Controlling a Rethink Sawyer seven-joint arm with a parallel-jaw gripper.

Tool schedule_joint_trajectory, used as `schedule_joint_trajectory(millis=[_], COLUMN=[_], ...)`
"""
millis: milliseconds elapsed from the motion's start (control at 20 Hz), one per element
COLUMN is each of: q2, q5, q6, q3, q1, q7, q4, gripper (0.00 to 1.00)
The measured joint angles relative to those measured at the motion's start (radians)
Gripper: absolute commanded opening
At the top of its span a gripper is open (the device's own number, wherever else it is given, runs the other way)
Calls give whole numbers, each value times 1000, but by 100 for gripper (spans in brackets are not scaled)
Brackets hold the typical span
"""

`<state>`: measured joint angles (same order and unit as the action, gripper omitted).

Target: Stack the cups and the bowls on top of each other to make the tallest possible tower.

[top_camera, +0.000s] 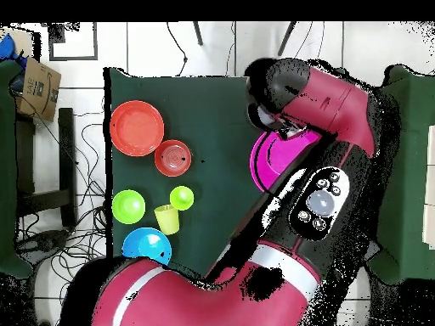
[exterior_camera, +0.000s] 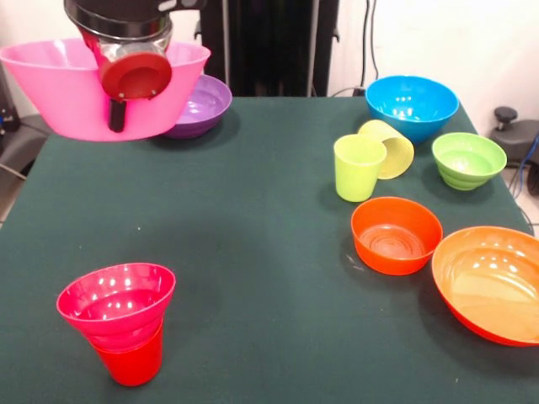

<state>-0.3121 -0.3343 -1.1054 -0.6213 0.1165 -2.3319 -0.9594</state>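
Observation:
My gripper point(exterior_camera: 117, 116) is shut on the near wall of the large pink bowl point(exterior_camera: 59, 88) and holds it in the air at the far left. One dark finger point(exterior_camera: 116, 118) shows outside the wall. The pink bowl also shows in the overhead view point(top_camera: 273, 161), partly under the arm. The purple bowl point(exterior_camera: 202, 105) stands on the table just behind it. At the near left the small magenta bowl point(exterior_camera: 114, 301) sits on the upright red cup point(exterior_camera: 130, 360). This short tower is hidden in the overhead view.
On the right stand the blue bowl point(exterior_camera: 412, 105), ribbed green bowl point(exterior_camera: 468, 159), lime green cup point(exterior_camera: 357, 167), pale yellow cup point(exterior_camera: 390, 147) tipped on its side, small orange bowl point(exterior_camera: 396, 235) and large orange bowl point(exterior_camera: 493, 282). A cardboard box point(top_camera: 38, 87) lies off the table.

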Motion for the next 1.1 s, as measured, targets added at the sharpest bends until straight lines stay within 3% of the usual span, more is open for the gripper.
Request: schedule_joint_trajectory(millis=[250,300,1100], q2=[-13,-22,-46], q5=[0,1,64], q6=[3,12,126], q3=[39,52,132], q1=[1,3,49], q7=[0,0,0], q4=[-53,-81,-138], gripper=[0,100,100])
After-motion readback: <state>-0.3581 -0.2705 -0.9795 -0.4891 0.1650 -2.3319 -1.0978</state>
